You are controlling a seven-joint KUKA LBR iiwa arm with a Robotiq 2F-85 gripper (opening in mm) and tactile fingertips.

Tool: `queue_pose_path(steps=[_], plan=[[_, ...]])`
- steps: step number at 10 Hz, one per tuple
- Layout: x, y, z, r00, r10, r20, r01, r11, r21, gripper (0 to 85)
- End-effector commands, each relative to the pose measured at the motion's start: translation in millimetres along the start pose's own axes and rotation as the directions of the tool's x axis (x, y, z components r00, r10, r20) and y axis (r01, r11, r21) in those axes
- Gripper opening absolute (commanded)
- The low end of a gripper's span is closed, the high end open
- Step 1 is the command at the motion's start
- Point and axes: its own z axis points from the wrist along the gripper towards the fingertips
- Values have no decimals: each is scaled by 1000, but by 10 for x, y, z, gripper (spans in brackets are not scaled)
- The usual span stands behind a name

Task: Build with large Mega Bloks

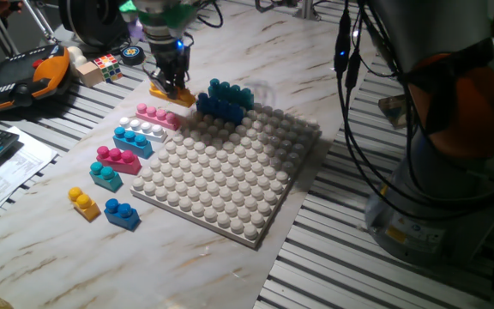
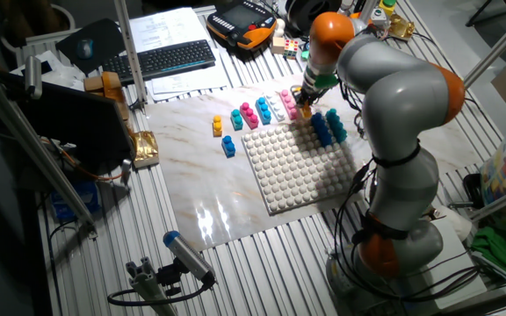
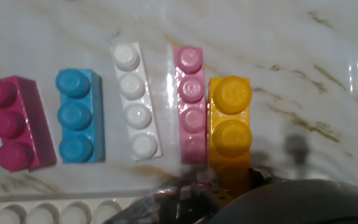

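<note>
Ten Mega Bloks [image 1: 133, 141], one baseplate [image 1: 230, 172]

On the bench sit two orange-yellow bricks [image 1: 168, 93] [image 1: 83, 203], two teal [image 1: 230, 93] [image 1: 105, 176], one pink [image 1: 157, 115], one white [image 1: 143, 129], one magenta [image 1: 118, 158], three blue [image 1: 133, 141] [image 1: 122, 214] [image 1: 219, 108], plus one white baseplate [image 1: 230, 176].

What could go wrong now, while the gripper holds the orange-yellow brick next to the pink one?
1. The orange-yellow brick is held in the gripper, lifted near the pink brick, so the gripper may nudge or drag the pink one.
2. The hand view hides the fingertips, so the grasp may be partial and the brick could slip when moved.
</note>
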Motion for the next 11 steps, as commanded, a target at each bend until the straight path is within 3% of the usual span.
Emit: queue_pose_path(steps=[1,3,5,8,10,11], plan=[[103,22,10,1000,-6,-1,6,1000,-11,10],[208,16,28,1000,-22,-9,22,999,-25,10],[208,16,28,1000,-25,5,25,999,-24,10],[208,16,28,999,10,50,-9,1000,-10,10],[208,16,28,998,29,56,-29,1000,-8,10],[208,16,28,998,38,51,-39,999,10,10]])
